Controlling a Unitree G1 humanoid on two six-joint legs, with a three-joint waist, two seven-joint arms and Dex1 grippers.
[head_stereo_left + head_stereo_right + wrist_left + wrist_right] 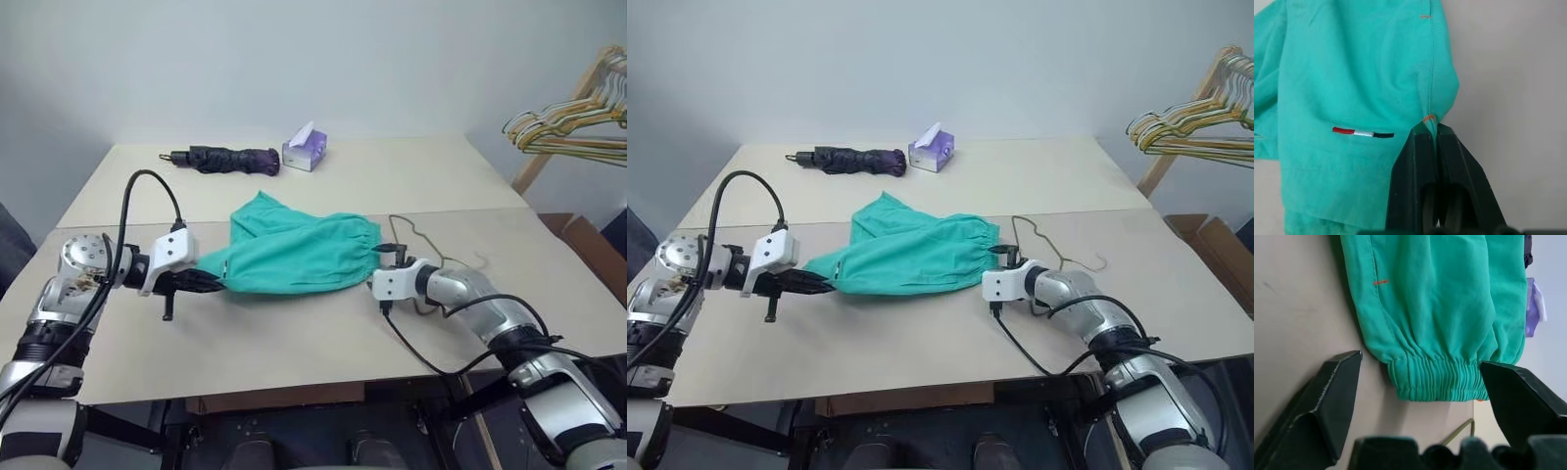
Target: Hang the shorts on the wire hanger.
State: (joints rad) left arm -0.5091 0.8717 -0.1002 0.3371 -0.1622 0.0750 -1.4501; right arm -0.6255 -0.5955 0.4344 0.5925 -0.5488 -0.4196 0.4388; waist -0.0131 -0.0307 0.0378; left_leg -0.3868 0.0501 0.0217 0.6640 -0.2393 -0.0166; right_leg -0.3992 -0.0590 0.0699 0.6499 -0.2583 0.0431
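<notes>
Lying across the middle of the table (294,352), the shorts (294,253) stretch between the two arms in the left eye view. The left gripper (217,284) is clamped on the cloth's left end, while the right gripper (385,257) sits at the gathered waistband on the right, just beside the wire hanger (423,245) resting on the tabletop. At the far side lie a folded umbrella (227,159) and a tissue box (305,151); bunched hangers (568,122) hang at the far right.

From the left wrist view, both fingers (1415,181) pinch a seam of the shorts beside a small striped tag (1362,132).

From the right wrist view, the fingers (1332,396) stand spread wide on either side of the elastic waistband (1437,379), not gripping it.
</notes>
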